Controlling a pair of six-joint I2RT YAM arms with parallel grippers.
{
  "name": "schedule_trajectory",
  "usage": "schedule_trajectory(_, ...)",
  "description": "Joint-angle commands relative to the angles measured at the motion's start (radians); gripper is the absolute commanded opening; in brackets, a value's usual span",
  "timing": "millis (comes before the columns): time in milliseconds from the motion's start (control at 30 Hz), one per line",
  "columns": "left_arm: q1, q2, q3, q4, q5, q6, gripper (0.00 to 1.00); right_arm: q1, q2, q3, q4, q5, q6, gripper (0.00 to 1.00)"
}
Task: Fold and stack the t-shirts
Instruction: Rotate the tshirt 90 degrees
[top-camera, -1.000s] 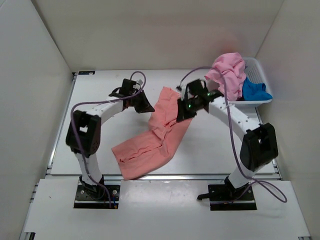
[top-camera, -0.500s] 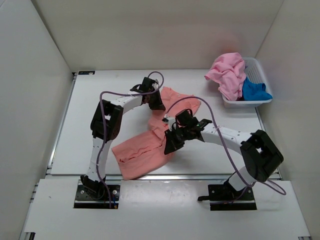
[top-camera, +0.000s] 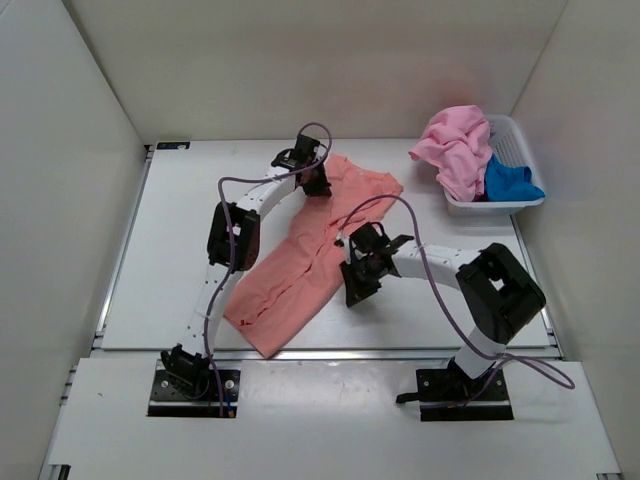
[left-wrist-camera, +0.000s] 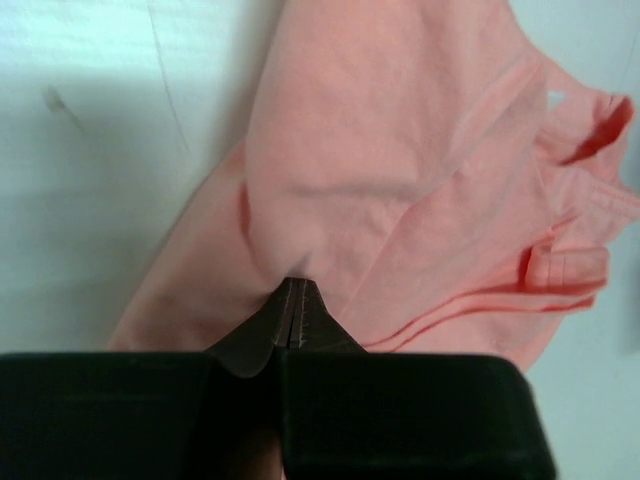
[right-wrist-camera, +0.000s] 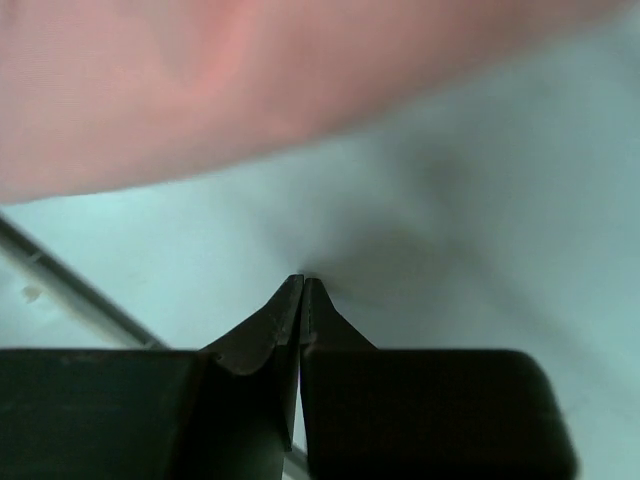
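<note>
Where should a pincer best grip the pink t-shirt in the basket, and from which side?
Grip the bunched fold of the pink t-shirt that drapes over the rim of the white basket, coming from above: it lies heaped on top, uncovered.

Three t-shirts — salmon (top-camera: 300, 270), pink (top-camera: 455, 140), blue (top-camera: 510, 181) — one basket (top-camera: 488, 207).

In the right wrist view the salmon shirt (right-wrist-camera: 250, 80) is only a soft blur, cut off by the top edge. In the left wrist view it runs off the top and right edges. From above, the blue shirt (top-camera: 510, 180) is half hidden behind the pink shirt (top-camera: 455, 140) in the basket (top-camera: 490, 207).
</note>
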Motion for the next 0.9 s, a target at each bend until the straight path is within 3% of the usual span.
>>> schedule_trajectory(0,0.051,0.117,0.251,-0.165,-0.105,-0.023,0.02,-0.066,-0.021,0.021,-0.071,0.152,-0.079,0.00)
schedule_trajectory(100,0.068,0.160,0.320,-0.173,-0.100,-0.071,0.02,-0.080,-0.049,0.060,-0.057,0.091,-0.127,0.00)
schedule_trajectory(233,0.088,0.107,0.181,-0.073,-0.083,-0.109,0.01,-0.002,-0.057,0.136,0.020,-0.020,-0.141,0.00)
schedule_trajectory(333,0.096,0.085,0.160,-0.062,-0.089,-0.102,0.00,0.057,-0.038,0.162,0.101,-0.077,-0.115,0.00)
schedule_trajectory(733,0.124,0.091,0.186,-0.081,-0.060,-0.073,0.01,0.167,0.198,0.206,0.337,-0.250,0.051,0.01)
schedule_trajectory(867,0.128,0.090,0.186,-0.078,-0.047,-0.073,0.01,0.206,0.249,0.238,0.194,-0.156,0.022,0.01)
